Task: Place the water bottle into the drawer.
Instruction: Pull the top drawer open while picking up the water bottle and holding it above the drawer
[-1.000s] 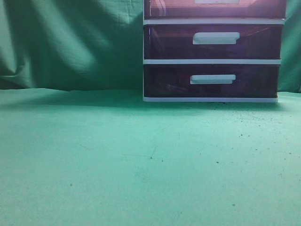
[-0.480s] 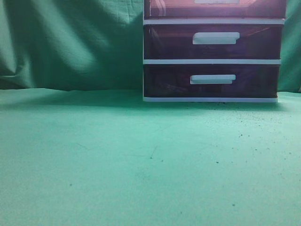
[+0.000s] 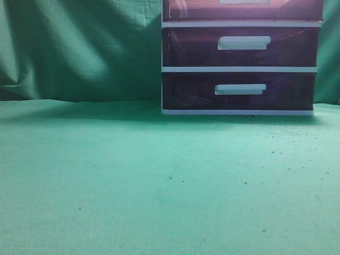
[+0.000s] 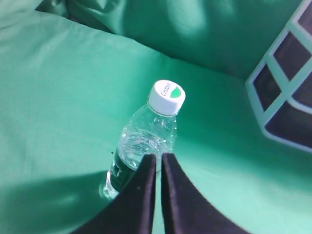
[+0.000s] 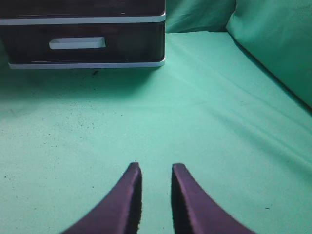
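The only marking in view sits on the white cap (image 4: 166, 95) of the water bottle (image 4: 139, 146) in the left wrist view: a green leaf-like patch beside a short line of small print, too small and blurred to read. The drawer unit (image 3: 240, 57) carries no legible text.

A staged robot test bench: green cloth (image 3: 133, 180) covers the tabletop and drapes behind, with a plastic drawer unit (image 3: 239, 69) at one o'clock.
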Available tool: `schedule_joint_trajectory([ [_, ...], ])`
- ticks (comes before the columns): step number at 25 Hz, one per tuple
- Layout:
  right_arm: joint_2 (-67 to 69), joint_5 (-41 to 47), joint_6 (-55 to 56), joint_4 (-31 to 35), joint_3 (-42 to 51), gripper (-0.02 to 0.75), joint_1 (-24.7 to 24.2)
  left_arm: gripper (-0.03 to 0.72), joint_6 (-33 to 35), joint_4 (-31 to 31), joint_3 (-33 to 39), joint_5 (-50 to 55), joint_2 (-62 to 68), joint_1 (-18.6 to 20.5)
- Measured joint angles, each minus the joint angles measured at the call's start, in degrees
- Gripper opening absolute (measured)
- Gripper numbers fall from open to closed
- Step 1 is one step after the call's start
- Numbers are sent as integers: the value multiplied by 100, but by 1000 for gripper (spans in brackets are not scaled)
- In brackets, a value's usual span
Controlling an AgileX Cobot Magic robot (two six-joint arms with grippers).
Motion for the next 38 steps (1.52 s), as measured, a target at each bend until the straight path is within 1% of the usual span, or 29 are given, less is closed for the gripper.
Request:
schedule_joint_trajectory([
  [2, 0, 0, 0, 0, 0, 171, 0, 0, 0, 333, -138, -23, 273, 0],
  [3, 0, 0, 0, 0, 0, 171, 0, 36, 0, 484, -207, -27, 412, 0],
  [4, 0, 0, 0, 0, 0, 171, 0, 48, 0, 590, -264, -35, 541, 0],
  [5, 0, 0, 0, 0, 0, 171, 0, 146, 0, 630, -311, -35, 661, -26],
  [7, 0, 0, 0, 0, 0, 171, 0, 314, 0, 752, -367, -35, 858, -178],
  [9, 0, 0, 0, 0, 0, 171, 0, 531, 0, 868, -377, -48, 1028, -390],
  [10, 0, 0, 0, 0, 0, 171, 0, 598, -2, 909, -377, -55, 1132, -496],
  [11, 0, 0, 0, 0, 0, 171, 0, 631, -2, 930, -377, -62, 1248, -575],
  [12, 0, 0, 0, 0, 0, 171, 0, 649, -2, 943, -377, -69, 1379, -611],
  [13, 0, 0, 0, 0, 0, 171, 0, 636, -2, 943, -377, -76, 1494, -627],
  [17, 0, 0, 0, 0, 0, 171, 0, 636, -12, 1001, -466, -100, 2045, -627],
  [22, 0, 0, 0, 0, 0, 171, 0, 636, -12, 1035, -974, -178, 2801, -608],
  [28, 0, 0, 0, 0, 0, 171, 0, 636, -12, 896, -1452, -294, 3479, -201],
  [36, 0, 0, 0, 0, 0, 171, 0, 636, -12, 896, -2008, -528, 4633, -116],
  [37, 0, 0, 0, 0, 0, 171, 0, 595, -12, 896, -2096, -528, 4739, -104],
  [38, 0, 0, 0, 0, 0, 171, 0, 571, -12, 896, -2162, -528, 4838, -104],
])
